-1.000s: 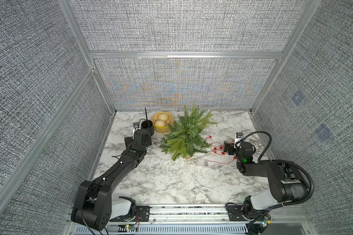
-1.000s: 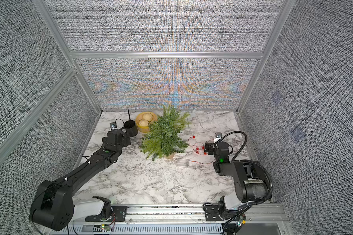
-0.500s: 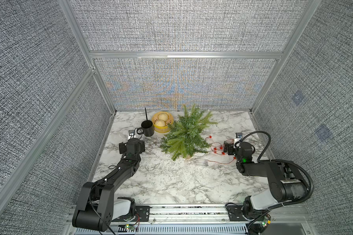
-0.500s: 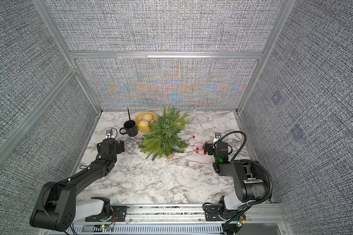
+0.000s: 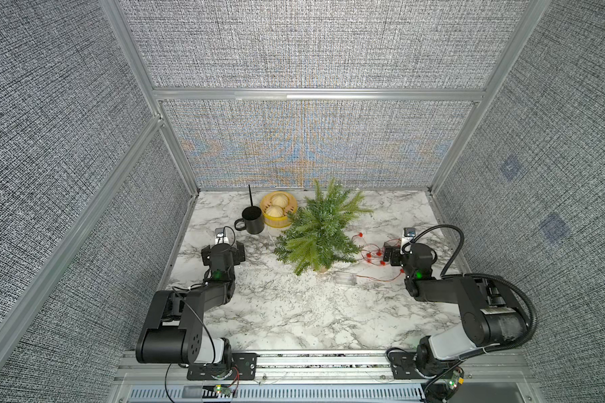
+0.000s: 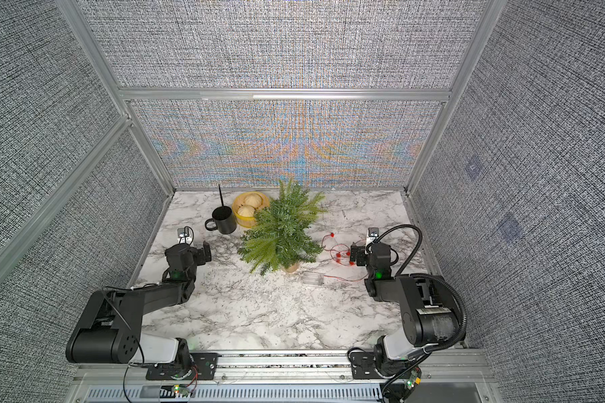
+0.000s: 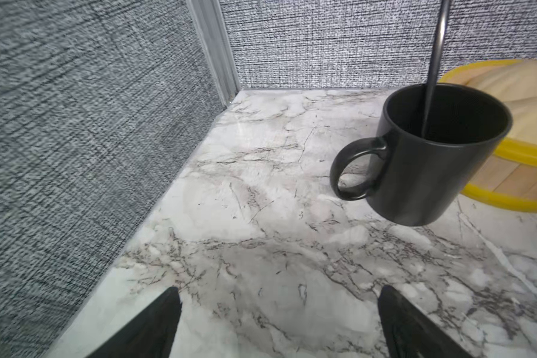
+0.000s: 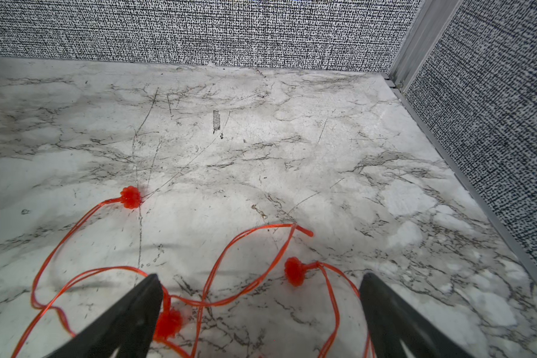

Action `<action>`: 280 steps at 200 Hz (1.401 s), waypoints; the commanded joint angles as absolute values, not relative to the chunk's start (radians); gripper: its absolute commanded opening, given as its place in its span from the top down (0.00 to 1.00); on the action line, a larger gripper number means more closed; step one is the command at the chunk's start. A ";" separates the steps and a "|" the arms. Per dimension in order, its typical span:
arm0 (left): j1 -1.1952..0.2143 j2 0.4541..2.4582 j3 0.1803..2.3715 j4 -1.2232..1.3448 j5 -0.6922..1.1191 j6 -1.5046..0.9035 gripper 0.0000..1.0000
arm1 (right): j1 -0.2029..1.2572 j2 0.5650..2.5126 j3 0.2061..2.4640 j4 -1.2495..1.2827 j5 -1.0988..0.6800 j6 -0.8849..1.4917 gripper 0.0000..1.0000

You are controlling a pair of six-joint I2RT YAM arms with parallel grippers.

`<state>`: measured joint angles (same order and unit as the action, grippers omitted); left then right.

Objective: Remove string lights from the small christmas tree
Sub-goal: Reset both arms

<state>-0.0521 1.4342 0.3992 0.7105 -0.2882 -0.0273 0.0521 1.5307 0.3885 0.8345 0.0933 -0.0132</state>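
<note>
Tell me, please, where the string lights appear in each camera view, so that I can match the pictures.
Top view: the string lights lie on the marble table between the small christmas tree and the right gripper.
Top view: string lights likewise between tree and gripper.
Left wrist: not in it.
Right wrist: string lights, loops and red bulbs, low in the picture between the open jaws.
Shared landmark: the right gripper.

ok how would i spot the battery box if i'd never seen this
Find the green tree on the marble table. Beside its base, toward the right arm, lies the battery box. It alone is clear and rectangular; its neighbours are round red bulbs on wire.
</note>
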 commanded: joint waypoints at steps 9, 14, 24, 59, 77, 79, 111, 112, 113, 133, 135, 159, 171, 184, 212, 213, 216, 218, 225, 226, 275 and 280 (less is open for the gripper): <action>-0.019 1.450 0.374 0.796 -0.168 -0.047 0.01 | 0.054 1.533 0.393 0.844 0.106 -0.017 0.01; -0.008 1.484 0.361 0.845 -0.103 -0.033 0.01 | 0.053 1.534 0.394 0.844 0.107 -0.016 0.01; 0.007 1.537 0.360 0.933 -0.021 -0.018 0.01 | 0.053 1.533 0.392 0.848 0.125 -0.009 0.01; 0.035 1.502 0.389 0.816 0.052 -0.022 0.01 | 0.055 1.531 0.381 0.863 0.179 0.014 0.01; 0.034 1.500 0.387 0.823 0.052 -0.019 0.01 | 0.055 1.527 0.379 0.867 0.181 0.011 0.01; 0.034 1.498 0.388 0.820 0.053 -0.019 0.01 | 0.056 1.527 0.378 0.867 0.180 0.011 0.01; 0.034 1.491 0.381 0.821 0.050 -0.017 0.00 | 0.060 1.529 0.378 0.870 0.185 0.007 0.01; 0.034 1.491 0.381 0.821 0.050 -0.017 0.01 | 0.061 1.529 0.378 0.870 0.186 0.007 0.01; 0.034 1.491 0.381 0.821 0.051 -0.017 0.01 | 0.061 1.529 0.378 0.870 0.187 0.008 0.01; 0.034 1.489 0.381 0.819 0.052 -0.012 0.01 | 0.063 1.531 0.378 0.870 0.187 0.002 0.01; 0.034 1.490 0.382 0.819 0.052 -0.013 0.01 | 0.063 1.531 0.379 0.871 0.187 0.002 0.01; 0.034 1.494 0.384 0.819 0.052 -0.015 0.01 | 0.063 1.531 0.378 0.871 0.187 0.002 0.01; 0.034 1.492 0.386 0.815 0.052 -0.015 0.01 | 0.064 1.531 0.379 0.871 0.187 0.002 0.01; 0.035 1.493 0.385 0.816 0.054 -0.015 0.01 | 0.065 1.531 0.379 0.871 0.188 0.002 0.01; 0.033 1.493 0.386 0.816 0.054 -0.015 0.01 | 0.065 1.531 0.379 0.871 0.189 0.002 0.01; 0.034 1.493 0.386 0.816 0.054 -0.015 0.01 | 0.066 1.531 0.379 0.871 0.189 0.002 0.01; 0.034 1.493 0.386 0.816 0.054 -0.015 0.01 | 0.065 1.531 0.379 0.871 0.189 0.002 0.01; 0.034 1.494 0.386 0.815 0.054 -0.015 0.01 | 0.065 1.531 0.379 0.871 0.189 0.002 0.01; 0.034 1.493 0.385 0.815 0.054 -0.015 0.01 | 0.065 1.531 0.379 0.871 0.189 0.001 0.01; 0.035 1.493 0.385 0.815 0.054 -0.015 0.01 | 0.065 1.531 0.379 0.871 0.189 0.001 0.01; 0.034 1.492 0.384 0.816 0.054 -0.015 0.01 | 0.067 1.538 0.389 0.855 0.196 0.006 0.01; 0.034 1.491 0.384 0.816 0.054 -0.015 0.01 | 0.067 1.543 0.395 0.853 0.196 0.006 0.01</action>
